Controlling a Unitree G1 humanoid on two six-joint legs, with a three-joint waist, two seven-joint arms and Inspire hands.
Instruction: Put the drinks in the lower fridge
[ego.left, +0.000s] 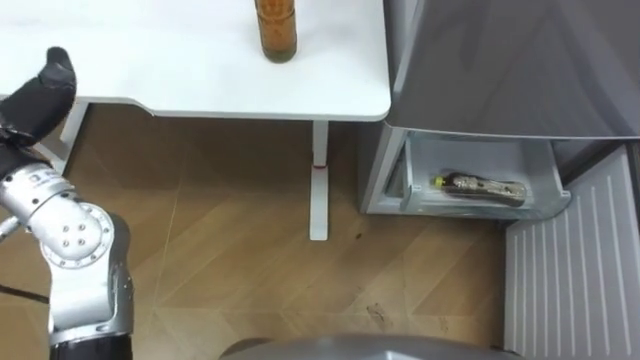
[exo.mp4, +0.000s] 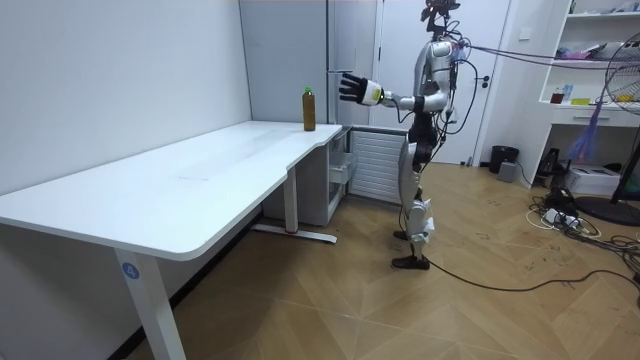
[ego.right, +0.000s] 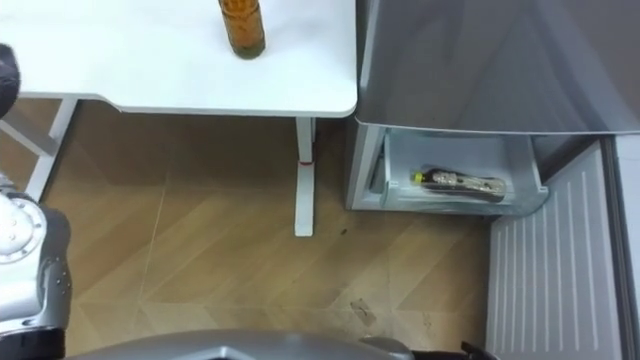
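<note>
The left hand (ego.left: 47, 85) is raised at the near edge of the tabletop (ego.left: 180, 60), its fingers spread wide and holding nothing. One bottle (ego.left: 276, 30) stands upright on the tabletop, apart from the hand, on the side toward the fridge (ego.left: 500, 70). A second bottle (ego.left: 480, 187) lies already in the open lower drawer (ego.left: 470, 208). I think the step is the reach for the standing bottle. The hand should come from the side, at the middle of the bottle, and close only when thumb and fingers are around it, so the bottle does not tip.

Left arm outstretched, left hand (exo.mp4: 350, 87) raised with fingers spread
</note>
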